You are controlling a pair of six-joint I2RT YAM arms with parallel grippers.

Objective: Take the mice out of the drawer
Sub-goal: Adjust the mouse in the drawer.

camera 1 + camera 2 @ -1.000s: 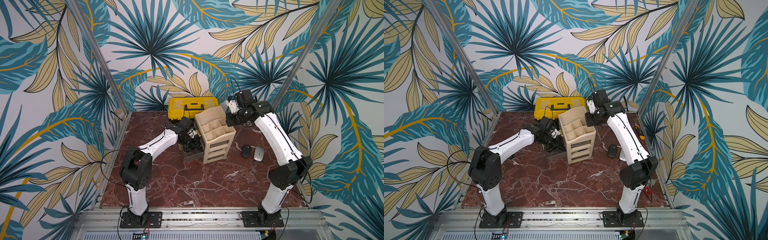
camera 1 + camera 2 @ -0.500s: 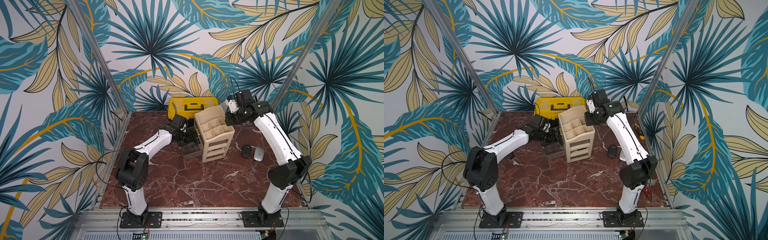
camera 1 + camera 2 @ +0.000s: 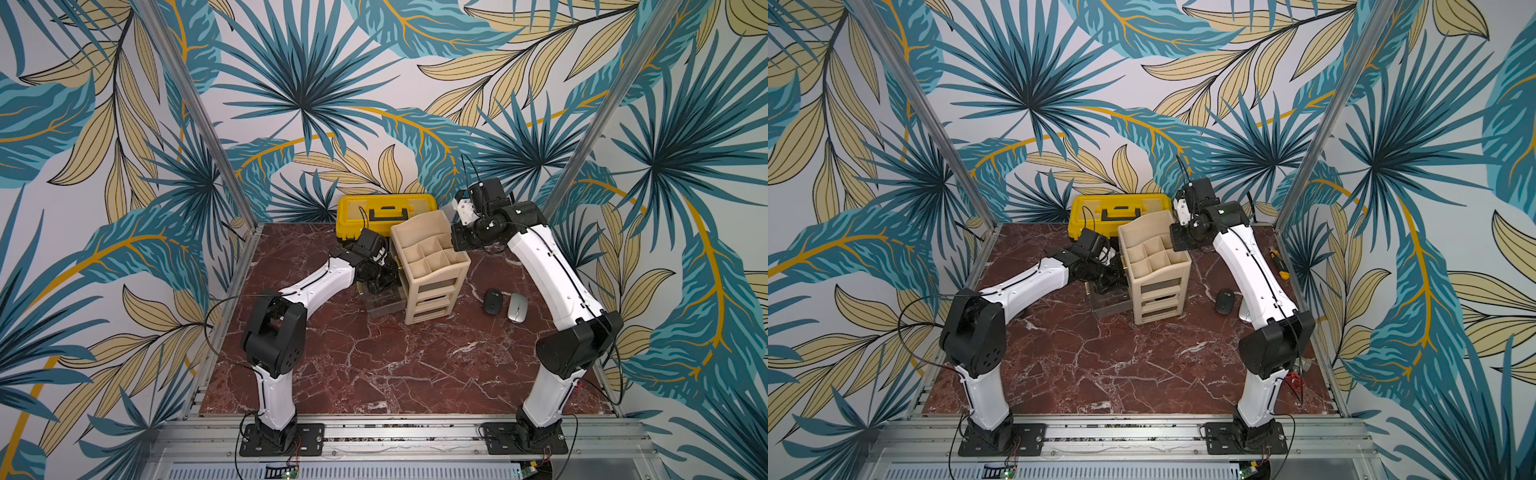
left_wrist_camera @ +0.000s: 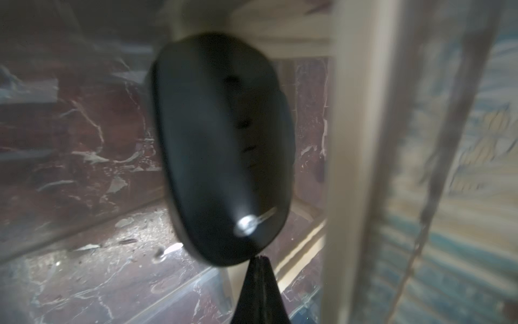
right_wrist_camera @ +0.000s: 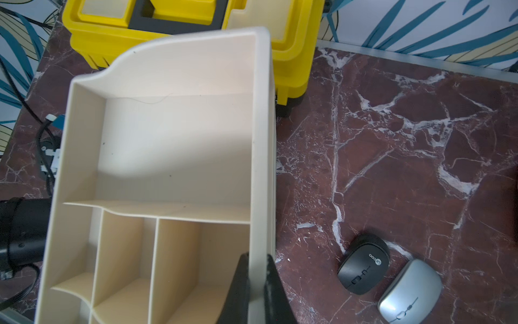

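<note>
Left arm has shifted beside the organizer (image 5: pixel 262 140), left gripper (image 4: pixel 259 261) pinching a black mouse (image 4: pixel 218 146) by its end over the clear drawer (image 3: pixel 380 307); right gripper (image 5: pixel 256 263) clamps the organizer wall, apparently steadying it. A second black mouse (image 3: pixel 493 300) and a silver mouse (image 3: pixel 517 307) lie outside.

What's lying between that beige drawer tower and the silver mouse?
A black mouse lies there, close beside the silver mouse and apart from the beige drawer tower. A top view and the right wrist view show it.
</note>
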